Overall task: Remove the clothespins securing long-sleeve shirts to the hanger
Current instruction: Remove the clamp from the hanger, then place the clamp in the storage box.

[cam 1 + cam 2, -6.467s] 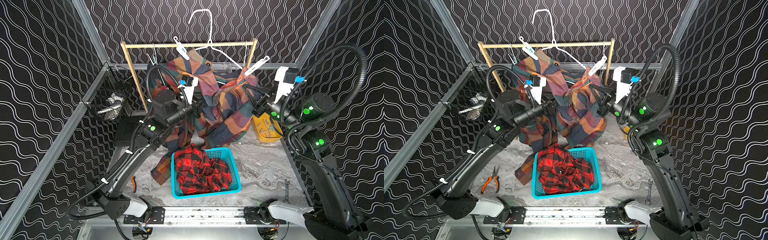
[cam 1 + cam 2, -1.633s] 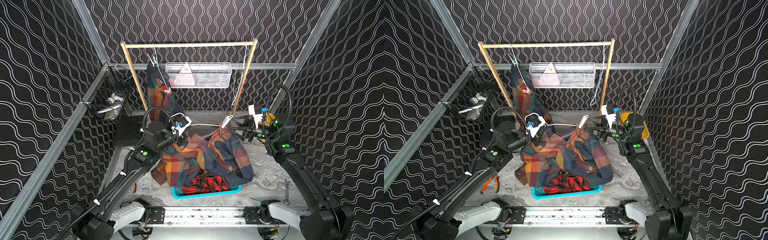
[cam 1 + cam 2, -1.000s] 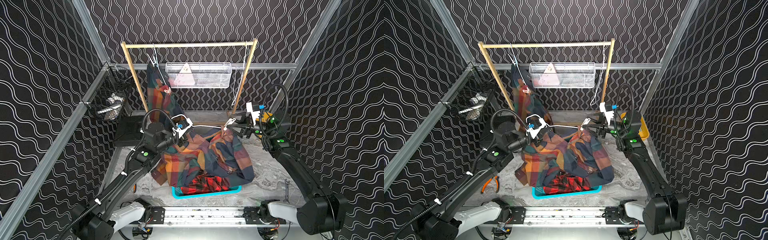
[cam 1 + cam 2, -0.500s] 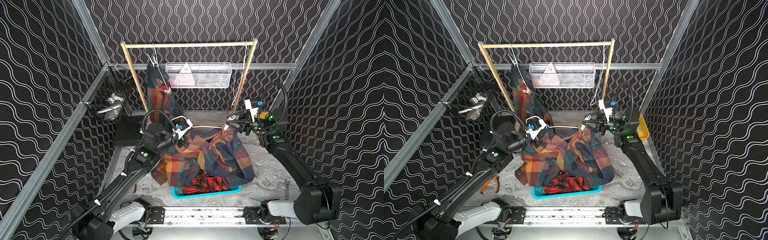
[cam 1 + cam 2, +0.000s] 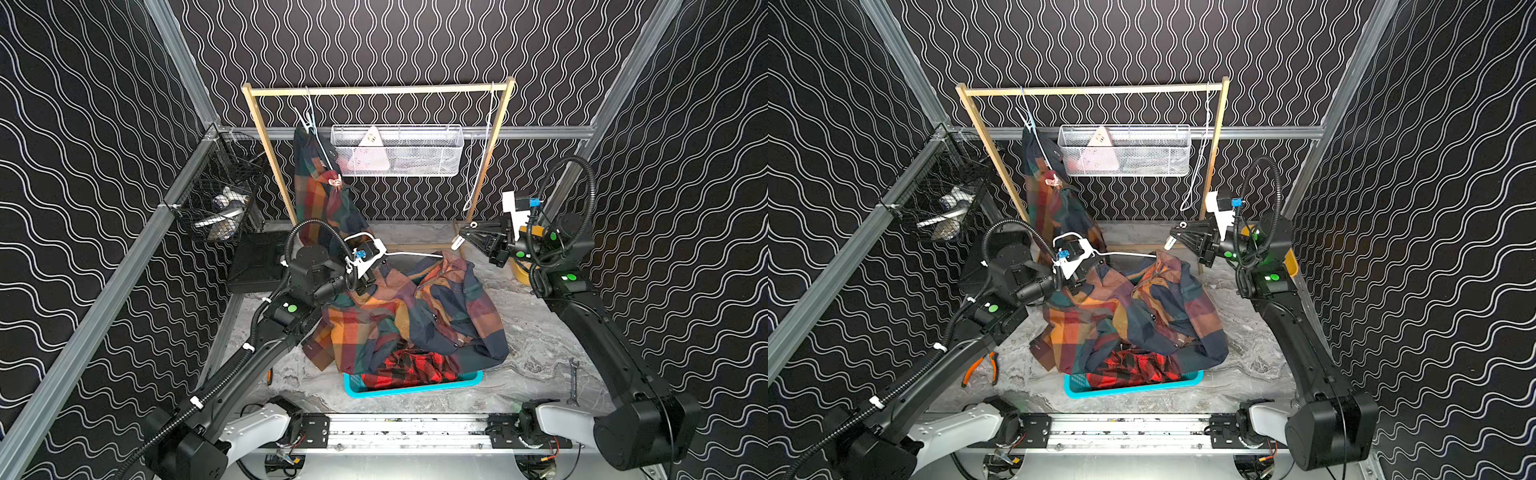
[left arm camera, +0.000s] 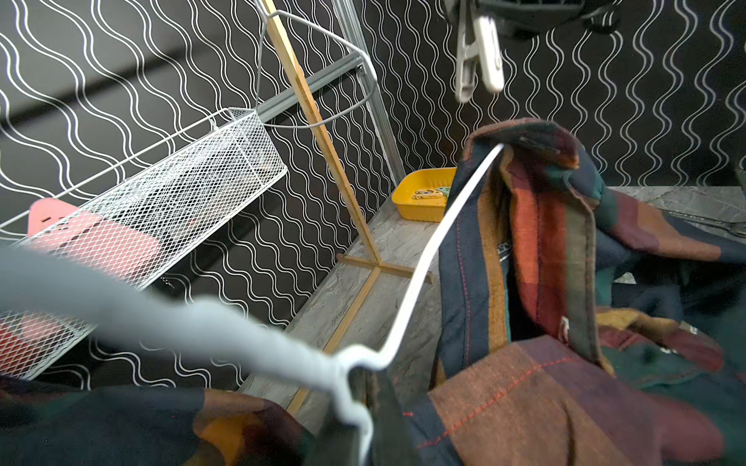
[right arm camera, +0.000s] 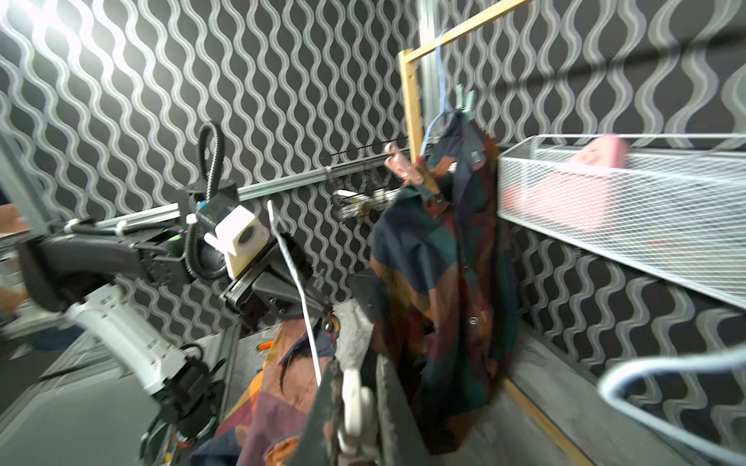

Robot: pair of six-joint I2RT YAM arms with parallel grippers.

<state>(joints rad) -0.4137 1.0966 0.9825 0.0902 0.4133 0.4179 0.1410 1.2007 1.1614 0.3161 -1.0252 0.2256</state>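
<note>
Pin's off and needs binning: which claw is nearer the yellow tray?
Right. The right claw, shut on a white clothespin, is close by the yellow tray; the left claw grips the white hanger across the plaid shirt pile.

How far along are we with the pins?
Done: the red check shirt lies in the teal basket, and loose pins sit in the yellow tray. In hand: the right gripper pinches a white clothespin clear of the plaid shirt on the white hanger gripped by the left gripper. Left: the hanging shirt on the rack carries a pink pin and a mint pin.
</note>
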